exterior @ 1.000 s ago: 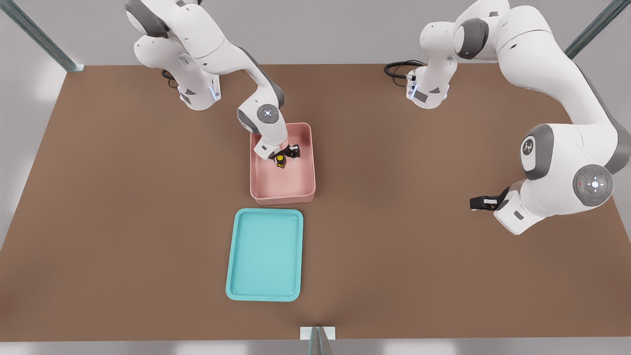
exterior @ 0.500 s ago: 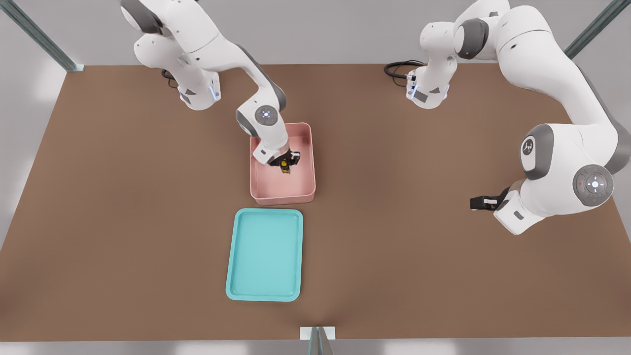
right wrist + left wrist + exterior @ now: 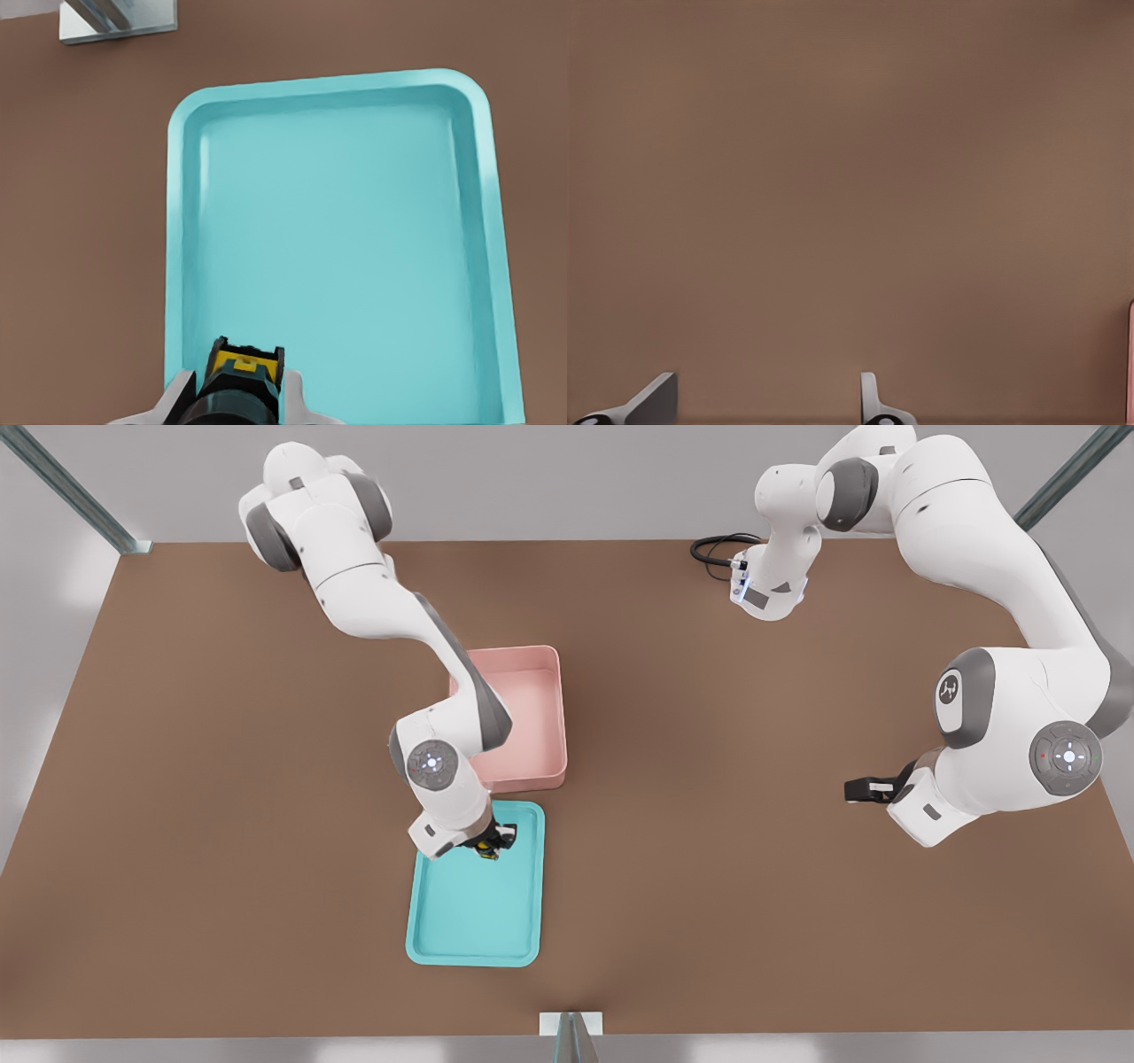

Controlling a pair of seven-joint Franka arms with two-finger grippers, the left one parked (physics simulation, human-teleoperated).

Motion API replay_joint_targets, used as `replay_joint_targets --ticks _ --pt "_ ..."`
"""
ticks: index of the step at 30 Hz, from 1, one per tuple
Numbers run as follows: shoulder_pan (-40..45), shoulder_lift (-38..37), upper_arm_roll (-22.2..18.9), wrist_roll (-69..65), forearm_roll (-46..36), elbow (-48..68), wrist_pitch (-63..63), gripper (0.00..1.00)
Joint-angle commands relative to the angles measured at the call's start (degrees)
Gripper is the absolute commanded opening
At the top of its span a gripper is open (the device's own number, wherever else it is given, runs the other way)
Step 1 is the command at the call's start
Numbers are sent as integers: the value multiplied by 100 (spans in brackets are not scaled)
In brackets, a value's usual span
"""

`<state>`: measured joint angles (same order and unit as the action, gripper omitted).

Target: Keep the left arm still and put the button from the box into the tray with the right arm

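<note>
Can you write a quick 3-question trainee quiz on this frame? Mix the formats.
1. True or false: the button lies loose on the floor of the box.
2. Multiple choice: the gripper is above
A. the box
B. the end of the tray nearest the box
C. bare table
3. Fill in: in the right wrist view, the button's yellow cap sits between the two ____.

Key:
1. False. The gripper holds the button over the tray, and no button shows in the box.
2. B
3. fingers
</note>
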<state>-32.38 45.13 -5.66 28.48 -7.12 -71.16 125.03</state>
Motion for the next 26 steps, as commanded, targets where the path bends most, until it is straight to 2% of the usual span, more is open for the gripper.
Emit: replay_joint_targets --ticks 1,4,5,6,9,10,11,12,13,14,15,16,18,19,21,22,26 --pt "100 339 -6 -2417 -149 278 145 39" --pt "302 576 -6 -2812 -149 384 294 41" --pt "364 594 -14 -2857 -158 384 303 66" --pt "355 594 -14 -2848 -387 393 312 100" --pt "346 576 -58 -2822 -395 401 233 100" --pt "302 418 -120 -2830 -378 928 -1065 100" --pt "285 -284 -225 -2892 -308 1430 -2772 100" --pt "302 -952 -190 -3103 271 1395 -3239 100" --pt "451 -1330 -155 -3112 870 1290 -3573 100" --pt "934 -2393 -68 -3068 835 -45 -3056 100" --pt "1093 -2685 -172 -3103 817 -179 -2992 100" --pt "1208 -2737 -208 -3050 817 15 -3546 100" --pt "1365 -2878 -884 -3576 844 24 -3969 100" --pt "1778 -2913 -911 -4245 791 24 -3969 100" --pt "1920 -2904 -902 -4342 782 24 -3898 100" --pt "2156 -2904 -928 -4360 334 24 -3898 100" --pt "2166 -2904 -797 -4289 290 24 -3942 100"
